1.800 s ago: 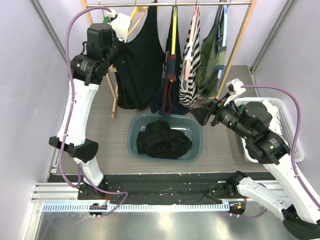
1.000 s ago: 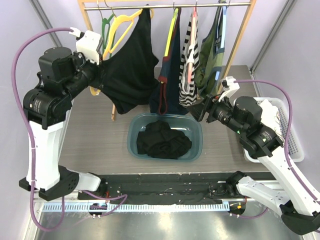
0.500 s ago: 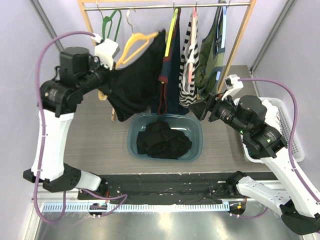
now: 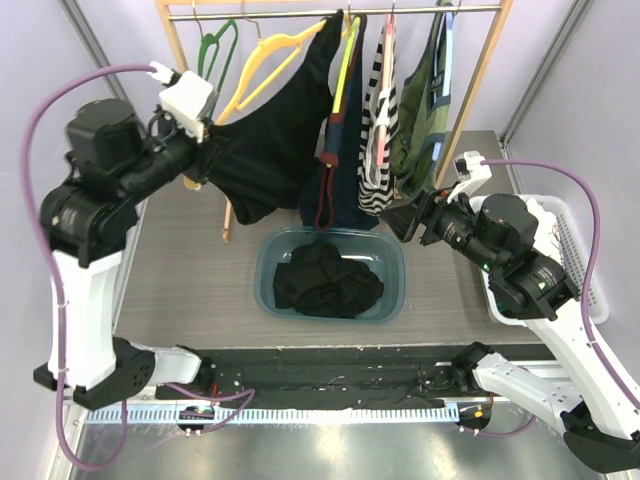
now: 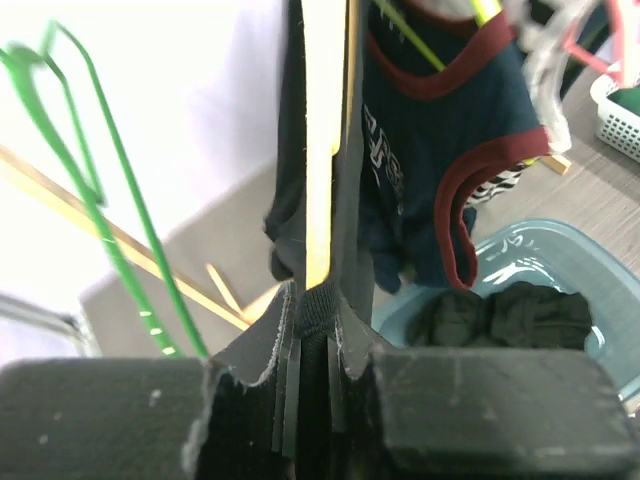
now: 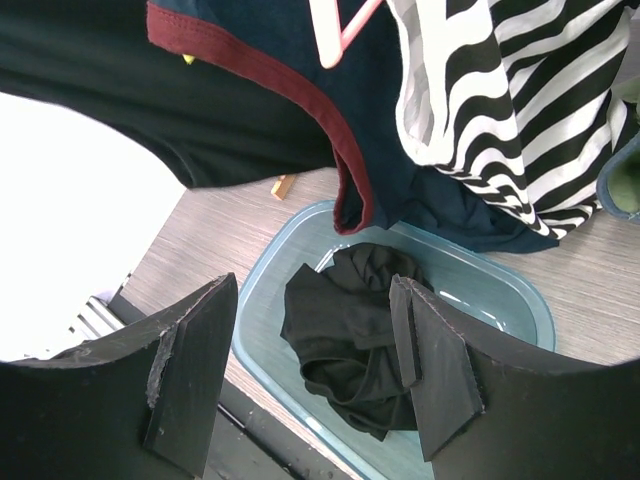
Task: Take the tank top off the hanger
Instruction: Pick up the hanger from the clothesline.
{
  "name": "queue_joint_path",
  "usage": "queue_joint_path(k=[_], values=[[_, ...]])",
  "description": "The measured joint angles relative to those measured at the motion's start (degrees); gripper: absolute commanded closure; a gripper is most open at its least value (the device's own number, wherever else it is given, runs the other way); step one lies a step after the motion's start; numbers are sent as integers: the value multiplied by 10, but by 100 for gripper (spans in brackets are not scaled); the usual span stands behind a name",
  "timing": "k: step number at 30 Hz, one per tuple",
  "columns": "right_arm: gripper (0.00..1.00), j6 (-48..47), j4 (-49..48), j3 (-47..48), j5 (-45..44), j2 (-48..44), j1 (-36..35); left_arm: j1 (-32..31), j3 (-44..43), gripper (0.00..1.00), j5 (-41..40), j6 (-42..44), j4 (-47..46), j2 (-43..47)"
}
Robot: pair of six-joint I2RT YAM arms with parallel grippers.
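Pinched narrow at the left gripper [image 4: 205,152] on a fold of the black tank top [image 4: 265,150], soft limp knit. Stretched taut up and right to the rigid yellow hanger [image 4: 264,67], 1 strap seemingly hooked on its far arm. Spread wide and empty at the right gripper [image 4: 402,222], well apart.

The left arm [image 4: 85,270] stands tall, well left of the blue-green plastic tub [image 4: 262,270], with its forearm reaching right. Its left hand [image 4: 207,150] is pinched tight on an edge of the black tank top [image 4: 265,160]. The right arm [image 4: 560,320] bends low at the tub's right. Its right hand [image 4: 400,222] points left near the tub's far right corner, fingers spread and holding nothing.
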State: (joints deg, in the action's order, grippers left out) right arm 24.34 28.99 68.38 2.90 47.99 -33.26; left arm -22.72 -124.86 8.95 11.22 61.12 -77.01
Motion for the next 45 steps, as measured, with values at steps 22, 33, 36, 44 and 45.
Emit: queue_joint_path(k=[22, 33, 36, 44, 45], values=[[29, 0, 0, -33, -3, -19, 0, 1, -180, 100, 58, 10, -273, -43], [29, -4, 2, -44, -2, -28, 0, 2, -328, 100, 153, -23, -314, -46], [29, -5, 1, -44, -1, -25, 0, 2, -344, 100, 176, -28, -306, -33], [29, -4, 1, -44, 0, -17, 0, 2, -321, 100, 210, -16, -264, 16], [29, -4, 1, -44, 0, -16, 0, 2, -316, 100, 213, -13, -262, 17]])
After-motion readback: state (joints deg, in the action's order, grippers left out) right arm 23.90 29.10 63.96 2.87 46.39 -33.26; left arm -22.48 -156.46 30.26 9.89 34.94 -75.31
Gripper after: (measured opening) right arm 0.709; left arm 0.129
